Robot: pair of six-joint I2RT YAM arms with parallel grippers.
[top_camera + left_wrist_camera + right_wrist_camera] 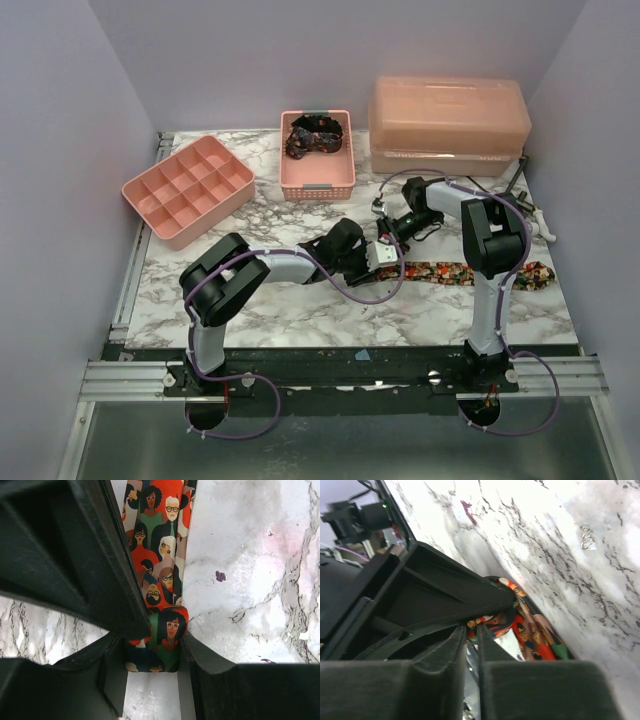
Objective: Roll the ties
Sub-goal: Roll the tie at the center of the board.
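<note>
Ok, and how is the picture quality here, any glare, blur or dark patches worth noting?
Top external: even, soft light, no harsh glare. Left wrist: tie print crisp, marble table washed pale by glare, its fingers near-featureless black. Right wrist: view tilted, tabletop bright, its fingers dark and soft, tie partly shaded beside them.

No lettering, brand, number or sign is readable anywhere; the tie [157, 580] carries only printed faces.

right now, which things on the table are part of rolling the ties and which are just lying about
for the job:
printed tie laid out on the table
dark tie bundled in the pink basket

just lying about:
pink basket
pink divider tray
pink lidded box
</note>
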